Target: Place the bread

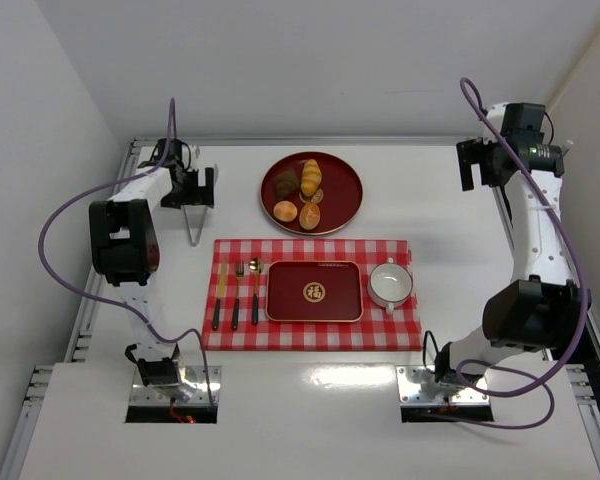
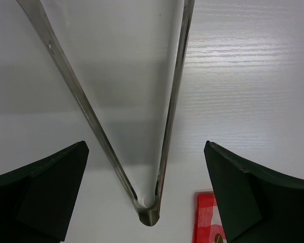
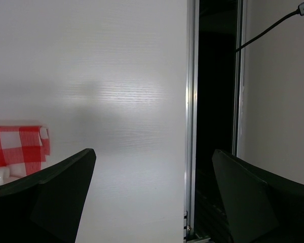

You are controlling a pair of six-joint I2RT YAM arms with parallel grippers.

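Note:
The bread, a small round golden-orange bun (image 1: 285, 211), lies on the front left of a round red plate (image 1: 340, 175) at the back centre, beside a long yellow roll (image 1: 311, 176), a browner oval roll (image 1: 309, 216) and a dark piece (image 1: 285, 181). My left gripper (image 1: 190, 198) is open and hovers at the back left over metal tongs (image 1: 194, 228) that lie on the table. In the left wrist view the tongs (image 2: 149, 212) lie between my spread fingers, untouched, around my left gripper (image 2: 147, 187). My right gripper (image 1: 483, 168) is open and empty at the back right, also in its wrist view (image 3: 154, 195).
A red checked mat (image 1: 400, 330) holds a rectangular red tray (image 1: 314, 291), a white cup (image 1: 390, 284) to its right and cutlery (image 1: 236, 295) to its left. The mat's corner shows in the left wrist view (image 2: 205, 223). The table's right rail (image 3: 191, 126) runs under my right gripper.

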